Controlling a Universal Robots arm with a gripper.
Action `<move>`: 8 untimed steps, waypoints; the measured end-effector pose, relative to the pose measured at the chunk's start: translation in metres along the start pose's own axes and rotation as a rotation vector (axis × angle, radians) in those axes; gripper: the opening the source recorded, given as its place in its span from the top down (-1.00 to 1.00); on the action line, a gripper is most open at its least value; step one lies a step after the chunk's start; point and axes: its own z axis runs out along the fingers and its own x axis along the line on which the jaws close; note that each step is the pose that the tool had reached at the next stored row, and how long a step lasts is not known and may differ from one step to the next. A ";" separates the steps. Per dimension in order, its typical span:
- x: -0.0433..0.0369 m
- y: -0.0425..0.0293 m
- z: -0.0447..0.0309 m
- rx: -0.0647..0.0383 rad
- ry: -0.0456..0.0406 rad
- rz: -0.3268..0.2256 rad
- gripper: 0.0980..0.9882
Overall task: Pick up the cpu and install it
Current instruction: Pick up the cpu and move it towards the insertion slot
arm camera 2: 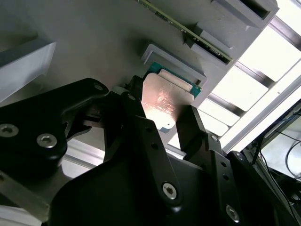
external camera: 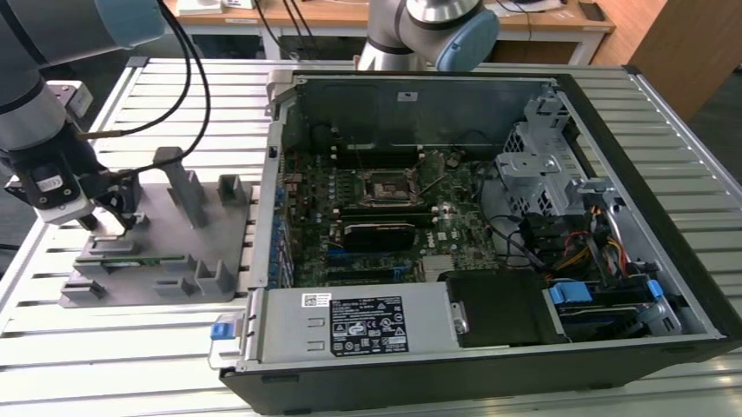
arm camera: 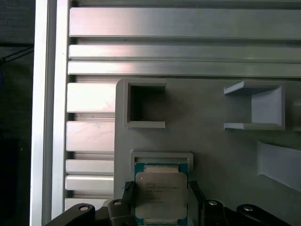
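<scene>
Tool (arm camera: pixel 160 189) gripping cpu (arm camera: pixel 159 200) by opposite sides, at grey fixture (arm camera: pixel 211 155), cpu edges partly hidden by fingers (arm camera 2: pixel 192 125)

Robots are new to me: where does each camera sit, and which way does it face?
Exterior view: off-arm, above, facing down on case and fixture; arm, gripper at the exterior view's left.
First wrist view: on the wrist, straight down on cpu; gripper shows.
Second wrist view: wrist too, slanting past gripper to cpu.
Both wrist views share cpu, gripper.
</scene>
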 end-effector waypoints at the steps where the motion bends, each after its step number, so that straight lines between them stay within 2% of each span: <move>1: 0.0000 0.0000 -0.0002 0.000 -0.0001 0.000 0.02; 8: 0.0000 0.0001 -0.0017 0.000 -0.0001 0.000 0.02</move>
